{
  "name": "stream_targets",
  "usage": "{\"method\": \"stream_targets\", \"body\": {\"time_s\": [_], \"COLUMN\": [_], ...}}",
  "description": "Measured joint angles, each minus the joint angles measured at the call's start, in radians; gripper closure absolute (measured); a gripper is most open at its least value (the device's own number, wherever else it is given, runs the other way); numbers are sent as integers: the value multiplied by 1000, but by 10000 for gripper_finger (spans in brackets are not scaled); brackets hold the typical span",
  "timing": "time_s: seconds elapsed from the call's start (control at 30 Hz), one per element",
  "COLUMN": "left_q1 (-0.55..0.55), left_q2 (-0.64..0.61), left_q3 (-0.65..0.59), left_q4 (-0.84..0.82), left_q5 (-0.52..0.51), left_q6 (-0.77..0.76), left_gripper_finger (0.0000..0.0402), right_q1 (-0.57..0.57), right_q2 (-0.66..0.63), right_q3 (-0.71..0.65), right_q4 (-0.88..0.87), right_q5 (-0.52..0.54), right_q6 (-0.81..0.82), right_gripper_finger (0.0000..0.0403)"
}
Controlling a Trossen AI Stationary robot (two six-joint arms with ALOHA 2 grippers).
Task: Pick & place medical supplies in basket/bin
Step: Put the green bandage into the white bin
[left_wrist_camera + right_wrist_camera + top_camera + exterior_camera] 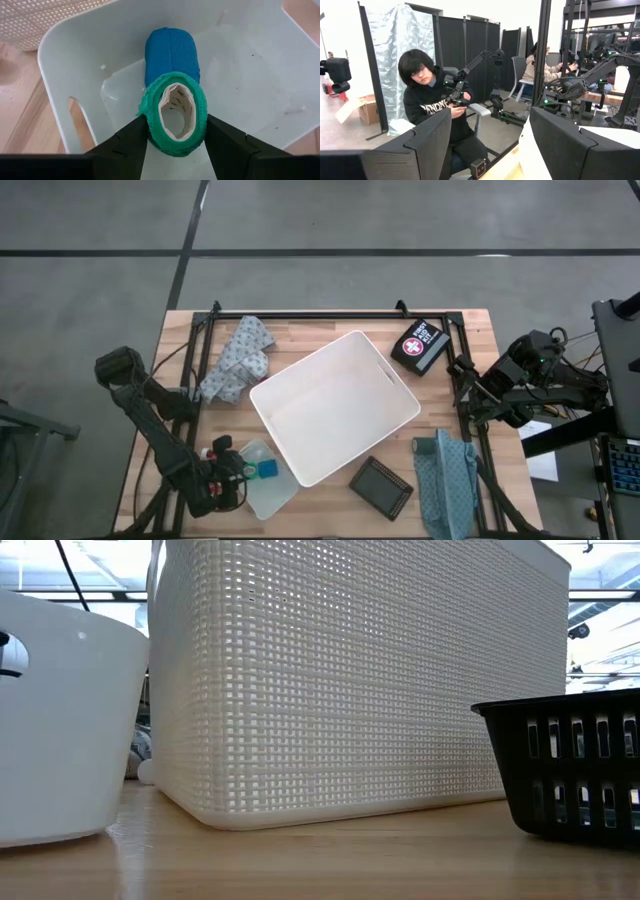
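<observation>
In the low view the bin (350, 680) fills the middle and hides the table's far side and both arms, and its top is cut off by the picture's edge; a black crate (570, 765) on the right and a white tray (60, 720) on the left are cut off too. In the high view the left gripper (228, 473) is too small to show its grip. A blue roll (171, 52) lies half hidden behind a green roll (176, 112).
</observation>
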Motion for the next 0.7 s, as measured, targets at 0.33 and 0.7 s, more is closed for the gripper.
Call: {"method": "stream_targets", "body": {"time_s": [0.33,0.7], "left_q1": [0,0], "left_q2": [0,0], "left_q3": [-1,-2], "left_q4": [2,8], "left_q5": [4,8], "left_q6": [0,0], "left_gripper_finger": [210,130], "right_q1": [0,0], "right_q2": [0,0], "right_q3": [0,0], "right_q4": [0,0], "right_q5": [0,0], "right_q6": [0,0], "right_gripper_finger": [144,137]}}
